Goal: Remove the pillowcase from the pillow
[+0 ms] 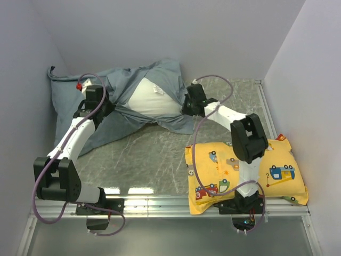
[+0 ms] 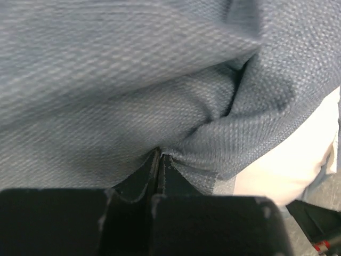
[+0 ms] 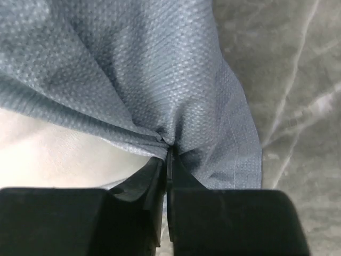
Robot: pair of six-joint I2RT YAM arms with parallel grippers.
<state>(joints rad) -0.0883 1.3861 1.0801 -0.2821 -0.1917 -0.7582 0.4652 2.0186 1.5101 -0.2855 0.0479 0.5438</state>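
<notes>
The blue-grey pillowcase [image 1: 114, 109] lies rumpled at the back left of the table. Its opening is pulled wide, and the white pillow [image 1: 152, 98] with a small tag shows through it. My left gripper [image 1: 104, 105] is shut on the left edge of the opening; the fabric [image 2: 160, 96] bunches at its tips [image 2: 160, 154], with the pillow [image 2: 287, 165] to the right. My right gripper [image 1: 186, 106] is shut on the right edge; the cloth [image 3: 154, 74] puckers at its tips [image 3: 168, 149], with the pillow [image 3: 48, 154] to the left.
A yellow pillow [image 1: 282, 176] printed with cartoon vehicles lies at the front right, under the right arm. Grey walls close the table at the back and both sides. The marbled tabletop [image 1: 154, 154] shows between the two arms. A metal rail runs along the near edge.
</notes>
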